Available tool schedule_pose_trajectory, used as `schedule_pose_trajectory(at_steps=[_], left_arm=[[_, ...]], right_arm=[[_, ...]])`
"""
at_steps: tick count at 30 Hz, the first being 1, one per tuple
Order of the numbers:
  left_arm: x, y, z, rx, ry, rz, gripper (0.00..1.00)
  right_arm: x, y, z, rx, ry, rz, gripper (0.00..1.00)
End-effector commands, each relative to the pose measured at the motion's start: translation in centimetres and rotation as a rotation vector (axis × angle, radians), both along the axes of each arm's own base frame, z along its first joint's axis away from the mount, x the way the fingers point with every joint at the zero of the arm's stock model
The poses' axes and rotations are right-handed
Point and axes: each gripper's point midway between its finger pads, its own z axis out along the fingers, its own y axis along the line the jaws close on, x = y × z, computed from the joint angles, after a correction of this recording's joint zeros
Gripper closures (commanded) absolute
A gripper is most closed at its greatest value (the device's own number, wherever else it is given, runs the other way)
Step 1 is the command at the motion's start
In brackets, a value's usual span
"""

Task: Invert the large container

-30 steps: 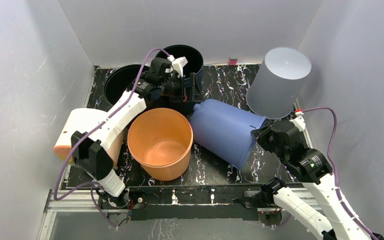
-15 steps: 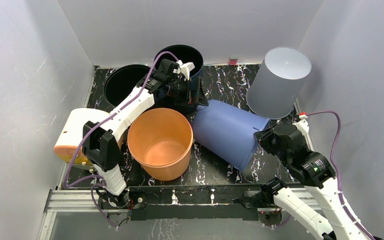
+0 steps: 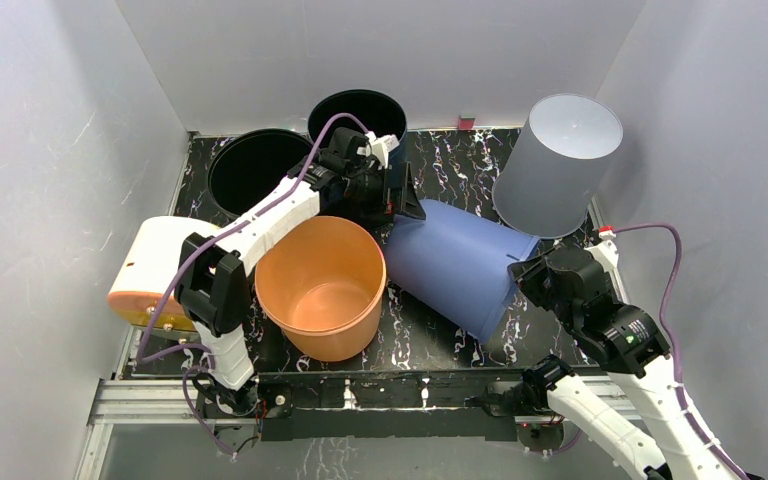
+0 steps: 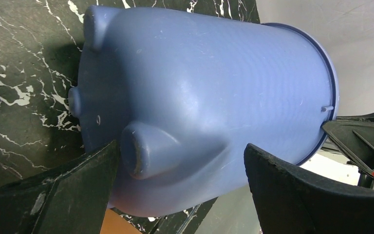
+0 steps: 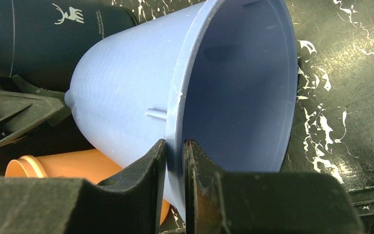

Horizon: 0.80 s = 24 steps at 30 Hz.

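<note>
On the black marbled table [image 3: 447, 158], the large blue container [image 3: 455, 262] lies tipped on its side between an orange bucket [image 3: 320, 285] and an upturned grey tub [image 3: 558, 160], with its mouth toward the near right and its footed base toward the back. The right gripper [image 5: 174, 146] is closed down on the rim, one finger inside the wall and one outside, with only the thin lip between them. The left gripper [image 4: 180, 153] is spread wide at the base end, its fingers either side of a moulded foot; whether either touches the plastic cannot be told. Thin-walled, glossy and empty, the container looks light but bulky, its wall likely to flex and its smooth flank likely to slip under a pinch. The stiffened rim appears the surest hold, and the knobbed base offers the other arm a purchase to push or steady while the mouth swings down to the table.
</note>
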Motion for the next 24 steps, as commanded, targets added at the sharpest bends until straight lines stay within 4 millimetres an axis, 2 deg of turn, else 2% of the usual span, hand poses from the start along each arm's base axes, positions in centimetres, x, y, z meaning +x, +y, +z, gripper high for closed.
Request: schedule_pose_trajectory(at_steps=[1, 5, 12, 24], left_arm=[[-0.7, -1.1, 1.0, -0.055, 0.002, -0.044, 0.05], [-0.8, -1.3, 1.0, -0.067, 0.014, -0.052, 0.13], [-1.0, -2.3, 3.2, -0.159, 0.008, -0.077, 0.17], [-1.8, -2.9, 10.1, -0.309, -0.052, -0.101, 0.19]], right_arm=[[-3.0, -1.9, -5.1, -0.134, 0.197, 0.002, 0.84], [-3.0, -1.9, -5.2, -0.135, 0.201, 0.003, 0.84], [-3.1, -1.7, -6.0, -0.131, 0.218, 0.009, 0.84], [-3.5, -1.8, -6.4, -0.118, 0.224, 0.003, 0.80]])
